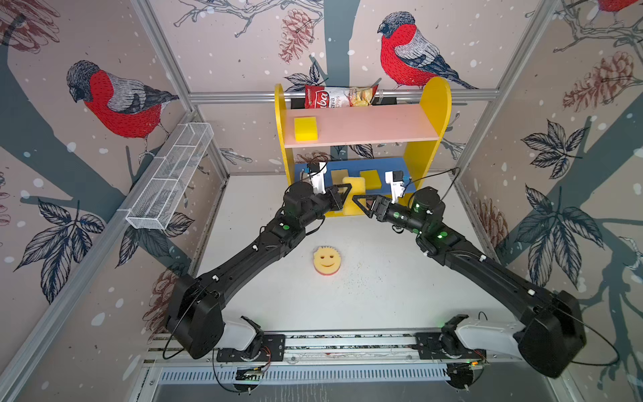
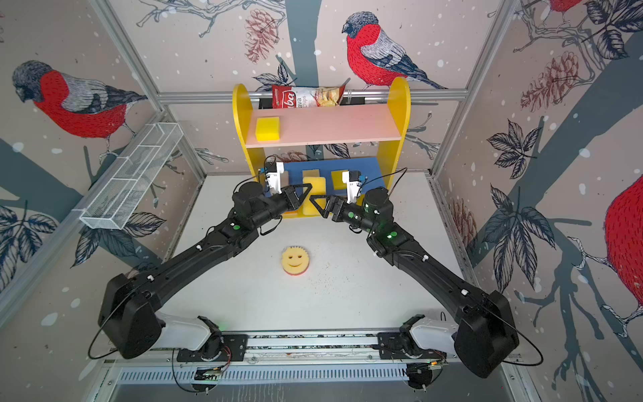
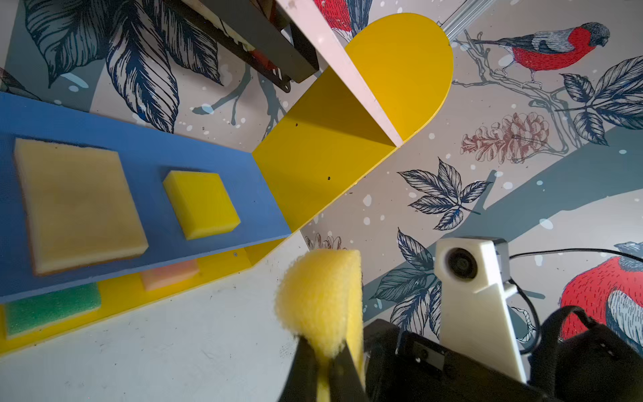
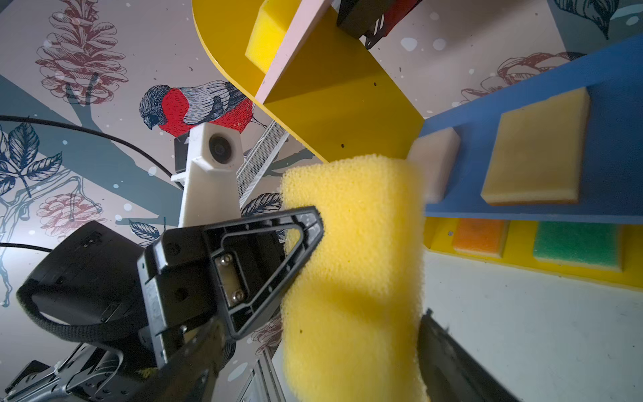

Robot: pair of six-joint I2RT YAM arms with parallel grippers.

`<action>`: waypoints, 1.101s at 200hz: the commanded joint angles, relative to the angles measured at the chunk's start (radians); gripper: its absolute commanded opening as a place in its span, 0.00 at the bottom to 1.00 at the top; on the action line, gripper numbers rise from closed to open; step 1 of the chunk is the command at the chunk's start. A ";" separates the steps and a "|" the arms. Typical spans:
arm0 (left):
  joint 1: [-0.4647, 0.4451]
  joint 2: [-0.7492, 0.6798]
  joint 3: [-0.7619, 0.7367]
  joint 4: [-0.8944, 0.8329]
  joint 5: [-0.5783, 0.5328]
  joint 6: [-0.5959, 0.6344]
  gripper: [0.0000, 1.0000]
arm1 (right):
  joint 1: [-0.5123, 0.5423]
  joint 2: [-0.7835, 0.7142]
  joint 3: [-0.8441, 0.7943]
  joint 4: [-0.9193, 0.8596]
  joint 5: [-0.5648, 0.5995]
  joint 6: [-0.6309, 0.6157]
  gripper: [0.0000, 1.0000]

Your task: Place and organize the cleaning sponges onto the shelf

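Fingers of the left gripper pinch a large yellow sponge in both top views, holding it on edge just in front of the shelf, level with its blue middle board. The right gripper sits just beside the same sponge. A square yellow sponge lies on the pink upper board, with a chips bag behind it. The round smiley sponge lies on the table, well apart from the shelf.

From the left wrist, the left fingers are squeezed narrow on the large sponge's edge. A pale yellow sponge and a small yellow sponge lie on the blue board. A green sponge and a salmon sponge lie on the yellow base.

From the right wrist, the right fingers stand wide, with the large sponge between them. A cream sponge lies on the blue board, and an orange sponge lies on the base.
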 commanded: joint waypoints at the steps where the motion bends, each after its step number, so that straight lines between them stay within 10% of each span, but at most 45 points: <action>1: 0.002 -0.018 0.011 0.062 0.012 0.004 0.04 | 0.000 0.029 0.013 0.050 -0.037 0.031 0.85; 89: 0.015 -0.038 0.016 0.053 -0.017 0.022 0.04 | -0.007 0.020 -0.036 0.108 -0.081 0.102 0.67; 146: 0.019 -0.056 0.018 0.047 -0.038 0.039 0.06 | -0.014 0.021 -0.035 0.132 -0.076 0.115 0.16; 182: 0.019 -0.104 0.021 0.015 -0.085 0.095 0.77 | -0.020 0.044 0.063 0.079 -0.068 0.047 0.01; 220: 0.019 -0.210 0.000 -0.078 -0.264 0.199 0.92 | -0.026 0.113 0.280 -0.145 0.020 -0.100 0.00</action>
